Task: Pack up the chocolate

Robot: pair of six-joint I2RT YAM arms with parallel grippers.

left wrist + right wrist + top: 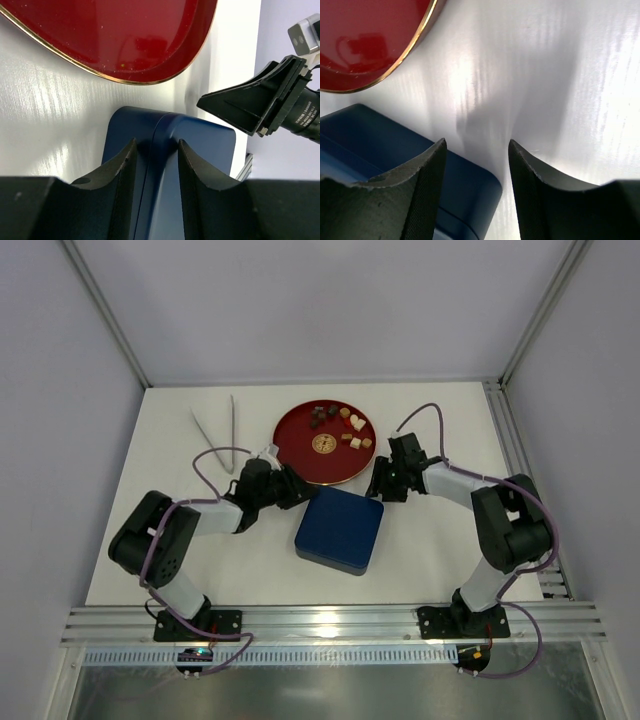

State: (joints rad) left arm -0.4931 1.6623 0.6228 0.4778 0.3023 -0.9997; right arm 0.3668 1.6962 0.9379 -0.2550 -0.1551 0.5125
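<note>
Lying in small brown, tan and cream pieces, the chocolate [338, 425] is sitting on a red plate [298, 452] at the far middle of the table [455, 430]. A closed blue box [340, 530] is resting just nearer. The left gripper [297, 489] is straddling its far-left corner, jaws apart; the right gripper [379, 484] is hovering at the far-right corner, jaws apart.

- Small white lettering on black body of the right gripper, far right of left wrist view; too blurred to read.
- Gold round emblem [323, 444] at centre of red plate [298, 465]; characters illegible.
</note>
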